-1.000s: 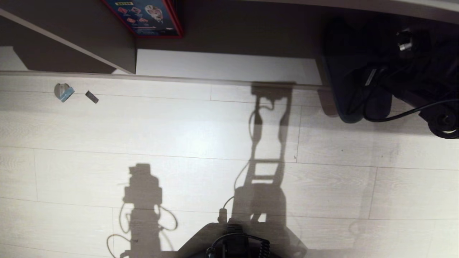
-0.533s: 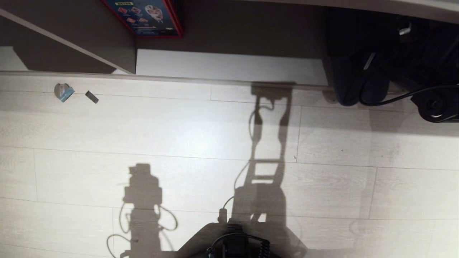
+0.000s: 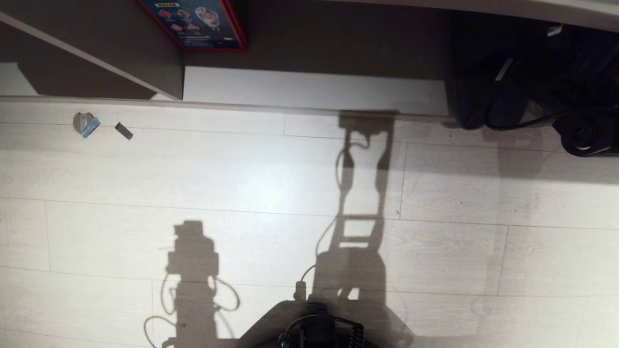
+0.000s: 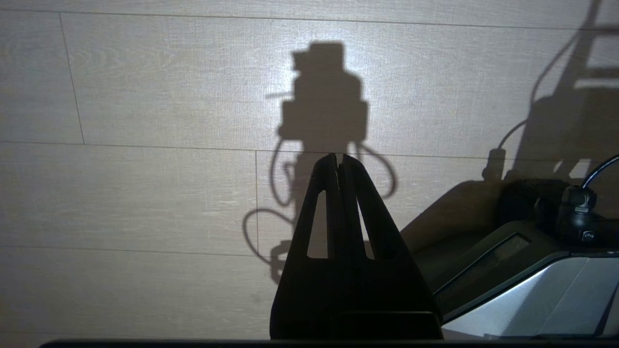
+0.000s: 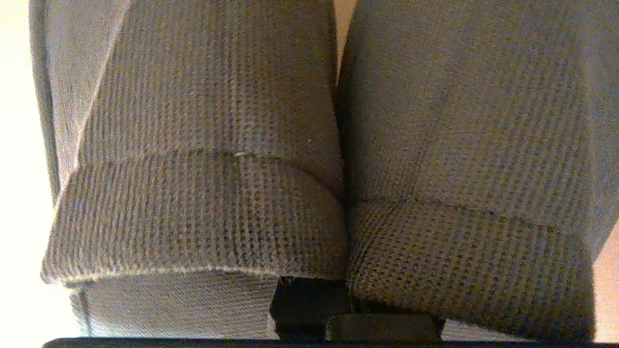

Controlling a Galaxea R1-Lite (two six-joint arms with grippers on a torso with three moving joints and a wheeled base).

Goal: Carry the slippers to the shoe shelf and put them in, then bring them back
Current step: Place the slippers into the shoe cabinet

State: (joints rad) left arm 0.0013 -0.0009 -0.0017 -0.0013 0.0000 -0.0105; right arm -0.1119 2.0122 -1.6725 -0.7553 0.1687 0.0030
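At the upper right of the head view, the slippers (image 5: 309,159) hang side by side, pinched together in the right gripper (image 5: 314,295), whose jaws are clamped on their inner edges just inside the mouth of the shoe shelf (image 3: 314,89). If that narrow pinch slackens, one soft slipper could slide free and drop short onto the wood floor (image 3: 242,183). Over the floor, the left gripper (image 4: 338,159) rests pressed together, empty.
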